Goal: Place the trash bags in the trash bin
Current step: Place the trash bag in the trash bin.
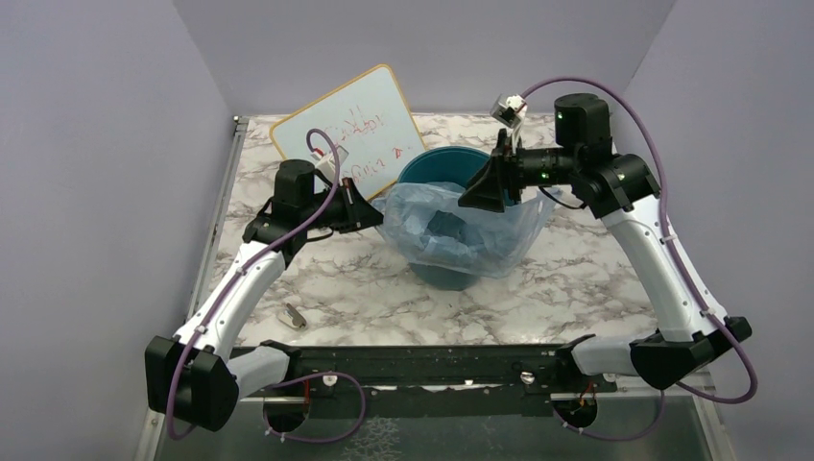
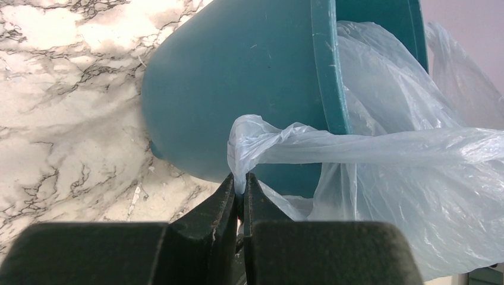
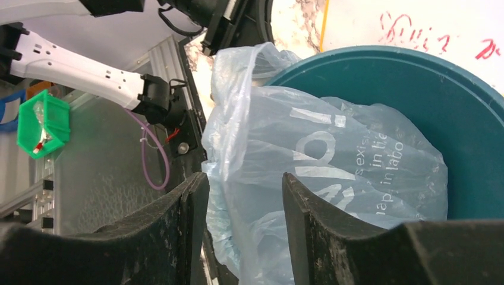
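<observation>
Start at your left gripper [image 2: 240, 185]. Its jaws are clamped down to almost nothing on a twisted corner of the trash bag [image 1: 461, 235]. From that pinch the film runs taut across the outer wall of the trash bin [image 1: 451, 157]. That is your first risk: the film is thin, and I judge that a pull to the left would either tear it at the pinch or drag it hard against the rim.

In the middle, the bag is only partly where it belongs. Some of it sits in the bin's mouth, but a big fold hangs over the near rim and down the outside wall toward the marble table [image 1: 576, 279]. The bin stands upright, looks light, and nothing braces it, so a sideways tug through the film could slide or tip it. The whiteboard [image 1: 350, 134] sits just behind it to the left, and a shoved bin would likely knock it. If you let go on the left now, the hanging fold may well pull the rest out.

On the right, your right gripper [image 3: 243, 178] hangs over the bin's mouth with its jaws about half apart. Film fills the gap between them, but nothing is pinched, and I cannot tell whether either pad touches it. Pushing down from here could trap air and balloon the bag back out. Closing carelessly could catch the rim along with the film.
</observation>
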